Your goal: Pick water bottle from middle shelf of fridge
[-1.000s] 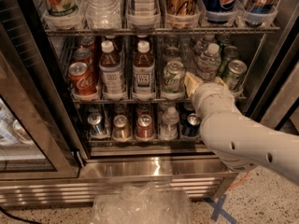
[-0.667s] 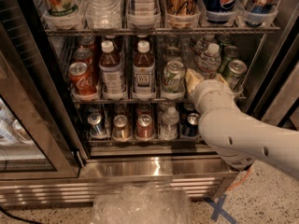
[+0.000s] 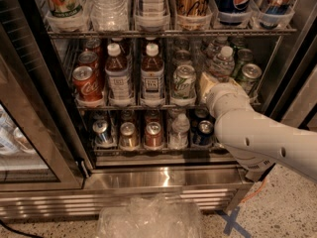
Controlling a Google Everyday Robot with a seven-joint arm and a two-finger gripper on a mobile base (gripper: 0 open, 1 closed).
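Your gripper (image 3: 207, 85) sits at the front edge of the middle shelf (image 3: 124, 105), toward its right end. It covers the lower part of the water bottle (image 3: 223, 63). It is apart, but the wrist hides where it would touch, so you cannot tell whether it is already on the bottle. The bottle stands upright in its lane, white cap showing, with a green can (image 3: 184, 81) just beside it on the left and another can (image 3: 249, 76) just beside it on the right.

The crowding is your main risk. If you swing sideways at all, the gripper will probably shove the left can along or off the front edge. The arm (image 3: 262, 135) comes in from the right corner of the fridge (image 3: 163, 176), so a wide pull-out could clip the right can or the door frame.

The bottle looks thin and ribbed. A hard squeeze may buckle it, and a light one may let it slip as it clears the tray lip. A low grip could tip it back into the bottles behind. Draw it straight out.
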